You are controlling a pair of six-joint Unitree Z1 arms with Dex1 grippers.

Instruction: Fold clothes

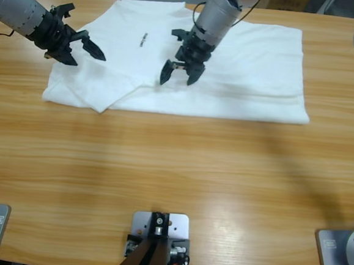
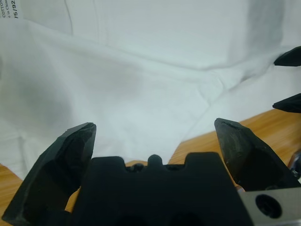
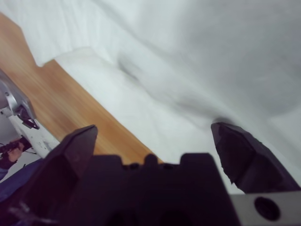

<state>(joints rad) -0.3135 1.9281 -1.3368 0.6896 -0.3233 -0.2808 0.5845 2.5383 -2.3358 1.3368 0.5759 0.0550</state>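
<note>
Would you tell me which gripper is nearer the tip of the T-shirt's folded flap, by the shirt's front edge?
Left. The left gripper hovers over that flap, just beyond the flap tip. The right gripper is farther off, over the middle of the T-shirt.

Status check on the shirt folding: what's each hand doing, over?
Left hand open, empty, over one end of the T-shirt. Right hand open, empty, over its middle. T-shirt spread on the table. Nothing in the way.

label (image 2: 10,8) reads "cotton", "15/92"
</note>
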